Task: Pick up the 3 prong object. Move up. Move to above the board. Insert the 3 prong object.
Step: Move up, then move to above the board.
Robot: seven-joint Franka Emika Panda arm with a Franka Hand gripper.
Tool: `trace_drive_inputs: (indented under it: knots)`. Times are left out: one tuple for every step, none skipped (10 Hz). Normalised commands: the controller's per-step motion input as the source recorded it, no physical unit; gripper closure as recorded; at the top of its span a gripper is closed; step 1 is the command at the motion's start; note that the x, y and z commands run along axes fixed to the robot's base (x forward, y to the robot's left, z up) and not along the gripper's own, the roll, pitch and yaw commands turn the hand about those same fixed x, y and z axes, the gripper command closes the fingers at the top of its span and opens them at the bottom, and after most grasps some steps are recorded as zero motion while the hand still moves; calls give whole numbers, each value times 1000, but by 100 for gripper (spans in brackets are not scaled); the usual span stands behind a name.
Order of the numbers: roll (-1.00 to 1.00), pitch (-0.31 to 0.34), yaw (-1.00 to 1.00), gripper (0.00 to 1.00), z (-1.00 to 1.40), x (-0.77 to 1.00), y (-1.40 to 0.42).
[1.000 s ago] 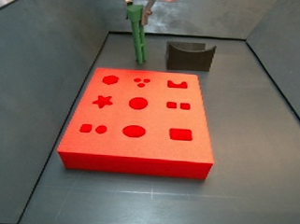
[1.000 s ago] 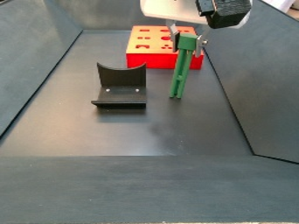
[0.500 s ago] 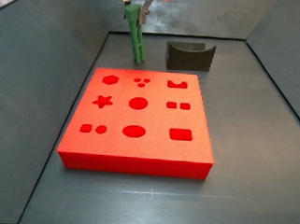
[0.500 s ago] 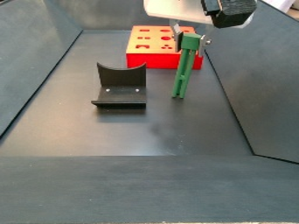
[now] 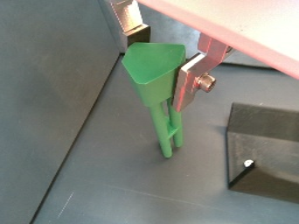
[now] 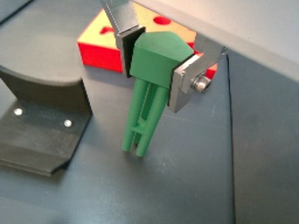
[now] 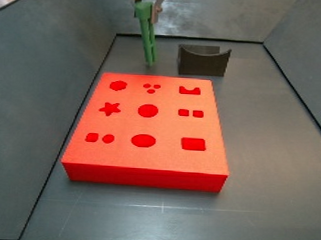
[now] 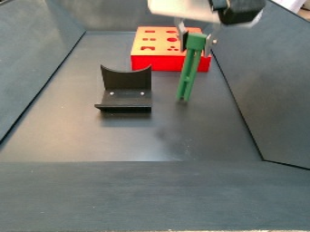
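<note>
The 3 prong object is a tall slender green post, upright beyond the far end of the board, its foot just off the dark floor. My gripper is shut on its wider top, seen in a side view at the upper edge. In both wrist views the silver fingers clamp the green head, and the shaft hangs below. The board is a flat bright red block with shaped holes, also in the other side view and partly in a wrist view.
The dark fixture stands on the floor beside the post, behind the board; it also shows in a side view and in both wrist views. Grey walls enclose the dark floor on its sides.
The gripper has risen slightly with the green post in it, so the post's foot sits a little higher. Board and fixture have not moved.
</note>
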Motion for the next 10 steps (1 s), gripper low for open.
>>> trace_drive_inputs:
  knots:
    - [4,30,-11,100,683,-31,-19]
    - [10,36,-11,100,580,-25,-13]
    - [23,53,-8,100,293,-5,1]
    - [29,62,-7,100,176,2,6]
    - [205,373,53,100,1000,-408,-184]
    - [205,372,53,100,1000,-408,-184]
    - [208,237,51,100,1000,-357,-164]
    - [158,132,35,100,1000,-321,-145]
    - [120,84,24,100,1000,-302,-134]
    - [106,63,19,100,1000,-289,-127]
